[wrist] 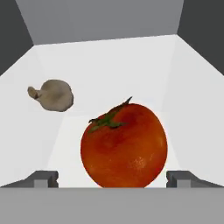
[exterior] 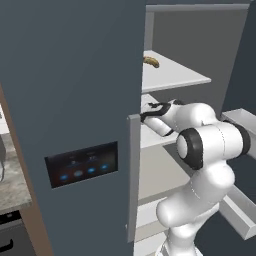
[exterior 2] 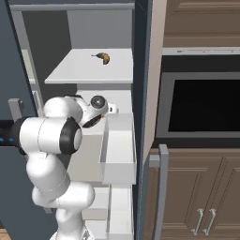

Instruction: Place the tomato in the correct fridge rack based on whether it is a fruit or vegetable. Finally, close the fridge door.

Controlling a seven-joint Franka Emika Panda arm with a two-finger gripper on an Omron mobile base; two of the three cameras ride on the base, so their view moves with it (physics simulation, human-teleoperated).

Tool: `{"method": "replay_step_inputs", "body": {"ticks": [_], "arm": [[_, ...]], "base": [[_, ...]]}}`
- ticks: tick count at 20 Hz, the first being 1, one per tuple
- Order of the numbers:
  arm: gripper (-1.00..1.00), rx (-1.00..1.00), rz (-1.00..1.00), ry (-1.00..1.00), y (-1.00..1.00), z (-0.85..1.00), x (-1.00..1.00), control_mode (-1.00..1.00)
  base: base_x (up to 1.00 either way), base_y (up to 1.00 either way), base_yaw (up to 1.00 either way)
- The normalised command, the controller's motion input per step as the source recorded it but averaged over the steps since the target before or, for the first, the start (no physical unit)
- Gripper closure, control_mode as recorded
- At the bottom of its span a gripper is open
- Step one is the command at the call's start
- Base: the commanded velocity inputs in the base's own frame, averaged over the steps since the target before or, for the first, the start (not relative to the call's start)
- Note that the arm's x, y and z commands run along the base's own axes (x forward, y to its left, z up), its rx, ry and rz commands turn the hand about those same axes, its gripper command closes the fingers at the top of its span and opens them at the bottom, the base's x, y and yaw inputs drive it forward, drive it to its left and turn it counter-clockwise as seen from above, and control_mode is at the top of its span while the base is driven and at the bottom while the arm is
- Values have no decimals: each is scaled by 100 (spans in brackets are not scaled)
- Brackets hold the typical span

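In the hand view the gripper (wrist: 112,179) stands wide, its fingertips (wrist: 43,178) clear of the tomato (wrist: 124,145) sitting between them on the white fridge rack (wrist: 131,70). A pale brownish lump (wrist: 52,94) lies at upper left, apart from it. The tomato is glossy red with a green stem; its underside is cut off. In the right base view, a banana-like item (exterior 2: 102,57) rests on the topmost shelf (exterior 2: 79,70).
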Motion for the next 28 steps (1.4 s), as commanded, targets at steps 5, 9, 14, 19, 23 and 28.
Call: {"method": "replay_step_inputs", "body": {"ticks": [5,9,14,19,23,28], "arm": [[-100,-9,0,18,1,34,-64,-100],[-100,-6,0,25,3,40,-77,-100],[-100,-2,0,19,10,78,-70,-100],[-100,0,0,15,0,78,-82,-100],[-100,0,0,3,0,9,-100,-100],[-100,-2,0,0,0,0,-100,-100]], "base": [[0,0,0],[0,0,0],[0,0,0],[0,0,0],[0,0,0],[0,0,0]]}}
